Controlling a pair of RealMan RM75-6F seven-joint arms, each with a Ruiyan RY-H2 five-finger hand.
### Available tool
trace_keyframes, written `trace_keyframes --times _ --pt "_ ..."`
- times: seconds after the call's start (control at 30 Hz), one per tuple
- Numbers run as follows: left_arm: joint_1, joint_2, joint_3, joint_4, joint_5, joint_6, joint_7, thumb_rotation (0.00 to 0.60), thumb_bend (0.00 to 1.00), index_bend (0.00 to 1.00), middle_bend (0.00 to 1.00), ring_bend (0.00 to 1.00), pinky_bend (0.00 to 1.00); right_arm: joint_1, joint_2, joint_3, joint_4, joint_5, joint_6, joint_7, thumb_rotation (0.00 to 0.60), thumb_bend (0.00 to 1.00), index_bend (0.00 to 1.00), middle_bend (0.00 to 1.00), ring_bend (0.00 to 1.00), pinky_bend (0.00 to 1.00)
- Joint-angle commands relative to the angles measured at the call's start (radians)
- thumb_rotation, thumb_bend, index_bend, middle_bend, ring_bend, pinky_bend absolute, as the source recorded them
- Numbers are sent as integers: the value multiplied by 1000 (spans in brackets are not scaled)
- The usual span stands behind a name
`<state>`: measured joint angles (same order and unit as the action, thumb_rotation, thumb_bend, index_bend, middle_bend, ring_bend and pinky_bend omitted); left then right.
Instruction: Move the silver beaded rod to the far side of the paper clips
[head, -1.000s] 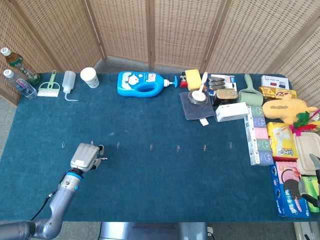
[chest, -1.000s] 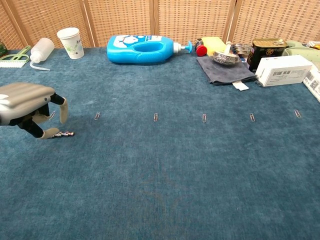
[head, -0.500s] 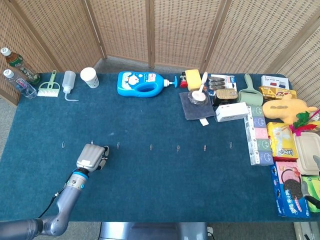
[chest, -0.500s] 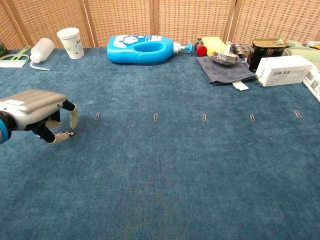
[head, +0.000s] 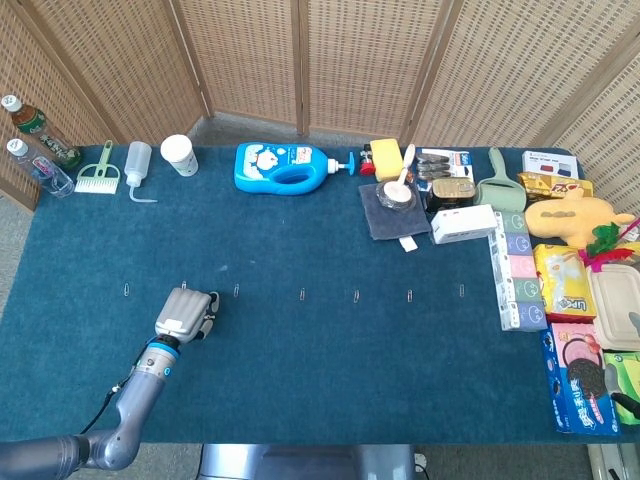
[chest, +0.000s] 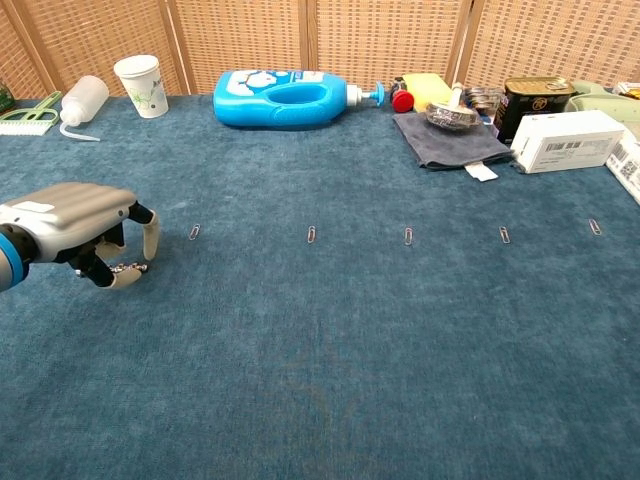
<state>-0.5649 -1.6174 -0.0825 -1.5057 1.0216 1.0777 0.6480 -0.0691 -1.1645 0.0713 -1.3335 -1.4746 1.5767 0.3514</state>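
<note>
Left hand (chest: 75, 215): lower left of the head view, left edge of the chest view; palm down, fingers curled toward the blue surface (chest: 330, 360). Fingertips (chest: 126, 278) pinch the silver beaded rod.
Silver beaded rod (chest: 128, 267): small, mostly hidden under the hand; a short beaded stretch shows between the fingertips in the chest view, just off or on the cloth, cannot tell which. It sits on the near side of the clip row, between the second and third clips from the left. Not discernible in the head view.
Paper clips (chest: 313, 234): a row running left to right across the middle of the surface, evenly spaced, lying flat. Nearest one to the hand (chest: 194, 232) is at the far edge of the hand, hidden by it in the chest view.
Right hand: only dark fingertips at the lower right edge of the head view; posture cannot be made out.
Back edge, left: white paper cup (chest: 138, 85), squeeze bottle (chest: 82, 100), small green brush (head: 98, 176), two drink bottles (head: 38, 150) in the upper left corner.
Back edge, centre: blue detergent bottle (chest: 285, 98) lying on its side.
Back edge, right: grey cloth (chest: 448, 140) with a small dish on it, white box (chest: 566, 139), dark tin (chest: 530, 98).
Right side, head view: packets and boxes crowded together, yellow plush toy (head: 575, 216).
</note>
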Motion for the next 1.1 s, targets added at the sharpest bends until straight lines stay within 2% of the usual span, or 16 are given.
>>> trace_keyframes --times 0.03,1.1 --pt "-2 -3 1 2 -3 0 1 600 326 460 1000 1000 1000 -1 -1 0 1 1 1 1 600 500 0 141 106 165" --pt "-23 -4 1 -10 -70 16 50 600 347 496 1000 1000 1000 -7 -8 5 9 8 -4 3 600 500 0 141 106 165"
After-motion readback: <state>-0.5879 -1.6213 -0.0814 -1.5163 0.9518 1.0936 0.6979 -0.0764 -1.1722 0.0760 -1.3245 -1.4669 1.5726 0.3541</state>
